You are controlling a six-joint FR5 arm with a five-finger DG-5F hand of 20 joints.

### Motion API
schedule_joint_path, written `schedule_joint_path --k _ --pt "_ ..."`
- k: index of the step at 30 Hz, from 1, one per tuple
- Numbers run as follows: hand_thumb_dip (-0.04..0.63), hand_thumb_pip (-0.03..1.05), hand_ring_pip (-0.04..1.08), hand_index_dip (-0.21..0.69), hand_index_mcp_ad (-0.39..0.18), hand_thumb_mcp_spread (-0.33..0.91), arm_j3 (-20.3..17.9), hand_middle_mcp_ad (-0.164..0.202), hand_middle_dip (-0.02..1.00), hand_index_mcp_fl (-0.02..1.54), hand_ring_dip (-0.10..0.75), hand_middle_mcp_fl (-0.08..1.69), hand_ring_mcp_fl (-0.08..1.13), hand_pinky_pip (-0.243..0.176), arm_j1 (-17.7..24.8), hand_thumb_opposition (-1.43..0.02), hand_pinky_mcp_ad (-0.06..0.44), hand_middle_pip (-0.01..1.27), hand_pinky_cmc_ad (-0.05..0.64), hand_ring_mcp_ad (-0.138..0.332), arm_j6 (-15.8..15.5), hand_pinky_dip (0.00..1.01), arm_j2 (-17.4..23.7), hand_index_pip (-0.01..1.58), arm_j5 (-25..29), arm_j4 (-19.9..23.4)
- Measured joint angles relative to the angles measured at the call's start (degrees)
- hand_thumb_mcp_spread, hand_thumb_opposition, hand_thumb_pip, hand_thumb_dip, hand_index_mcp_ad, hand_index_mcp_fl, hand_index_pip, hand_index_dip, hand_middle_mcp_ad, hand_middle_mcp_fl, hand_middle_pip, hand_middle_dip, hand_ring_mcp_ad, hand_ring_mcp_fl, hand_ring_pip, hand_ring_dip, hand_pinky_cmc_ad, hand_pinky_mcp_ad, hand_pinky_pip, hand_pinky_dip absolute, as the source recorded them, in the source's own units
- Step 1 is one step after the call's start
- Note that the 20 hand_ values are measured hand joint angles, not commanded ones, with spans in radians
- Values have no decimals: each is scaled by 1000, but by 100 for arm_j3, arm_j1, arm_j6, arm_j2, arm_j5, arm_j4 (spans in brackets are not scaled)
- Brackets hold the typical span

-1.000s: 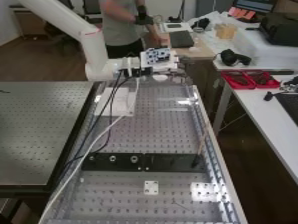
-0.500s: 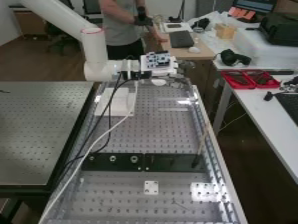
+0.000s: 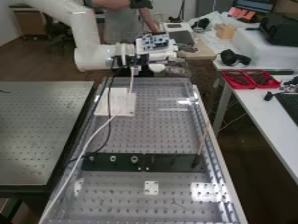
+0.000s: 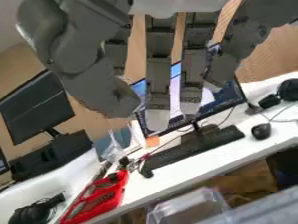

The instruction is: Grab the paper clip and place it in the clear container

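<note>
Robot hand: the dark grey robot hand [image 3: 167,56] is logged over the far edge of the perforated metal table [image 3: 143,136], toward the middle of that edge. In the wrist view its fingers [image 4: 158,75] hang straight and apart, the thumb [image 4: 110,95] off to one side, with a narrow gap between; I find nothing held.
Arm: my white jointed arm [image 3: 83,30] enters at the high view's upper left.
Clear container: a transparent, box-shaped plastic container [image 4: 189,206] is noted in the wrist view, just off the long edge of the white table [image 4: 166,177]. I cannot tell what it rests on.
Paper clip: too small for me to locate with certainty; position not established.
White block: a white rectangular block [image 3: 120,101] stands by the perforated table's far left corner.
Black strip: a flat black strip with metal rings [image 3: 159,162] lies across the perforated table, nearer its near end.
Stick: a thin light brown stick [image 3: 203,139] leans near the right edge, its lower end at the strip.
White table: a red compartmented tray [image 4: 100,196] and a long black keyboard [image 4: 193,149] lie on it.
</note>
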Motion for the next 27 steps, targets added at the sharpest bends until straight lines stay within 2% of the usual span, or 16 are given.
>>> schedule_joint_path --k 2,4,7,9,12,15,16,18,19,21,22,24,27 --pt "380 874 836 -204 -195 393 32 26 670 47 323 335 51 -87 -154 -805 206 1005 456 105 -196 780 288 454 -139 -345" --pt "363 845 819 -204 -182 379 63 37 661 47 319 314 35 -99 -281 -787 213 969 424 119 -346 810 489 424 -239 -602" --pt "335 761 747 -204 -159 349 129 42 632 52 304 255 0 -93 -486 -775 222 873 417 145 -615 845 782 367 -396 -982" --pt "316 747 750 -204 -157 332 173 44 618 75 304 241 0 -89 -582 -775 227 810 417 147 -787 876 924 340 -476 -1148" --pt "288 661 693 -204 -157 300 252 51 586 108 291 227 0 -96 -672 -757 250 660 415 145 -1078 899 1089 293 -538 -1376" --pt "253 597 623 -190 -157 271 354 54 567 120 291 234 2 -94 -740 -728 265 442 414 140 -1361 932 1288 213 -496 -1630" --pt "248 572 576 -183 -157 274 414 56 553 140 291 227 0 -94 -765 -730 265 356 414 154 -1442 932 1352 187 -454 -1761" --pt "220 546 515 -152 -154 253 516 63 552 141 290 237 0 -94 -798 -709 265 304 414 157 -1514 932 1402 178 -394 -1963" --pt "211 525 440 -136 -154 258 589 73 541 141 288 215 0 -94 -821 -710 262 257 417 175 -1532 932 1417 168 -367 -2111" --pt "176 494 379 -122 -154 225 694 73 525 141 265 173 5 -94 -861 -698 281 215 417 169 -1540 932 1420 147 -366 -2333" --pt "171 485 328 -108 -154 223 777 73 518 138 253 136 5 -96 -901 -682 278 192 417 183 -1539 929 1416 134 -383 -2503" --pt "152 454 290 -94 -154 225 888 75 496 141 227 113 0 -91 -974 -681 297 176 415 190 -1510 904 1403 136 -422 -2722" --pt "131 449 211 -87 -154 206 986 75 452 122 180 77 2 -94 -1066 -667 297 157 412 190 -1515 820 1385 115 -467 -2920"
